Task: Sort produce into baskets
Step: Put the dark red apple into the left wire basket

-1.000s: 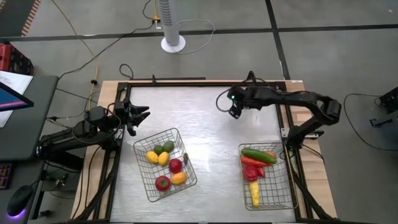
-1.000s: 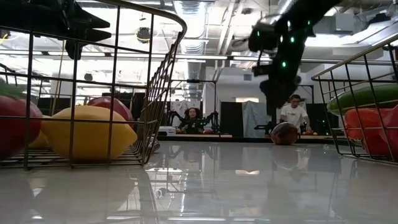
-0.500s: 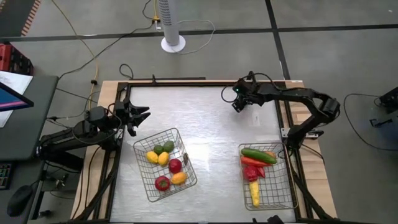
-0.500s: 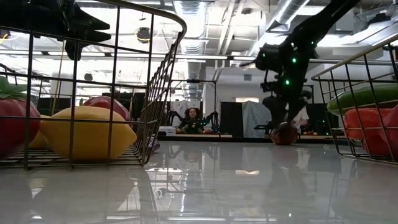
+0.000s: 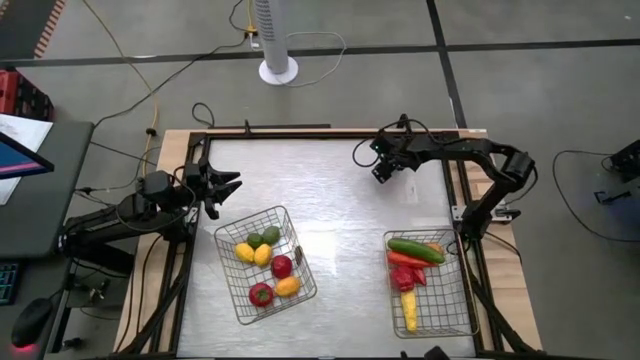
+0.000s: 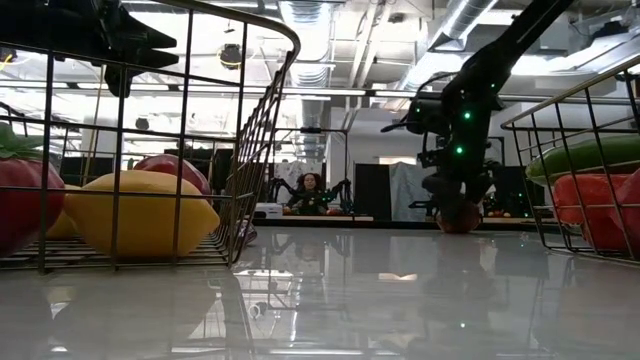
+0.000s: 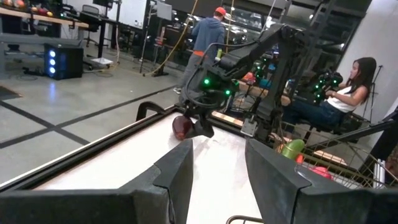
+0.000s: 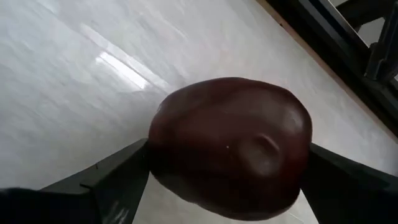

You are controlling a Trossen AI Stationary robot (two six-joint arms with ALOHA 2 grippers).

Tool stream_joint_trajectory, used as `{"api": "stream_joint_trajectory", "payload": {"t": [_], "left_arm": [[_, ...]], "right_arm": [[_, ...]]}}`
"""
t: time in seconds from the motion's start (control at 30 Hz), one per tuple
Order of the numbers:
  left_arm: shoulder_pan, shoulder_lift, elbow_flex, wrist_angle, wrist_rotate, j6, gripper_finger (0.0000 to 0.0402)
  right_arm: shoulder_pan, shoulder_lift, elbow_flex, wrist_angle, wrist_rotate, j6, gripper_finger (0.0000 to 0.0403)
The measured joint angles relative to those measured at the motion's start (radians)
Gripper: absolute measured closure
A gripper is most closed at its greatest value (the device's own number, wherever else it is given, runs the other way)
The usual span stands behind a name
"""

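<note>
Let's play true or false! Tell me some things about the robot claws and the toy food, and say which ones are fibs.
1. The right claw has its fingers on either side of a dark maroon piece. True.
2. The left basket is bare. False: it holds round pieces, yellow, green, red and orange.
3. A long green piece lies in the right basket. True.
4. The left claw is holding a lemon. False: it is open with nothing in it, near the table's left edge.
5. The maroon piece is already in a basket. False: it is out on the table, near the far edge.
</note>
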Motion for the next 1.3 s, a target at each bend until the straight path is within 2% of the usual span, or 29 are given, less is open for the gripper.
{"api": "stream_joint_trajectory", "payload": {"t": [0.3, 0.4, 0.5, 0.6, 0.7, 0.9, 1.03, 1.17, 1.3], "left_arm": [[0.0, 0.0, 0.0, 0.0, 0.001, 0.004, 0.0269], [0.0, 0.0, 0.0, -0.001, 0.001, 0.004, 0.0269], [0.0, 0.0, 0.0, 0.0, 0.0, 0.004, 0.0269], [0.0, 0.0, 0.0, 0.0, -0.015, 0.004, 0.0269], [0.0, 0.0, 0.0, 0.005, -0.027, -0.006, 0.0269], [0.0, 0.0, 0.0, 0.011, -0.03, -0.021, 0.0269], [0.0, 0.0, 0.0, 0.011, -0.03, -0.02, 0.0269], [0.0, 0.0, 0.0, 0.011, -0.031, -0.02, 0.0269], [0.0, 0.0, 0.0, 0.011, -0.031, -0.02, 0.0269]], "right_arm": [[0.067, -0.09, -0.005, -0.076, -0.044, -0.011, 0.0037], [0.121, -0.139, -0.005, -0.114, -0.071, 0.004, 0.0041], [0.209, -0.192, -0.005, -0.084, -0.146, 0.031, 0.004], [0.324, -0.234, -0.005, 0.032, -0.205, 0.056, 0.004], [0.446, -0.25, -0.004, 0.227, -0.255, 0.055, 0.004], [0.658, -0.202, -0.002, 0.633, -0.388, -0.051, 0.0038], [0.745, -0.137, -0.002, 0.856, -0.472, -0.081, 0.0038], [0.806, -0.048, 0.024, 0.978, -0.511, -0.089, 0.0038], [0.832, 0.038, 0.085, 1.066, -0.681, -0.073, 0.0037]]}}
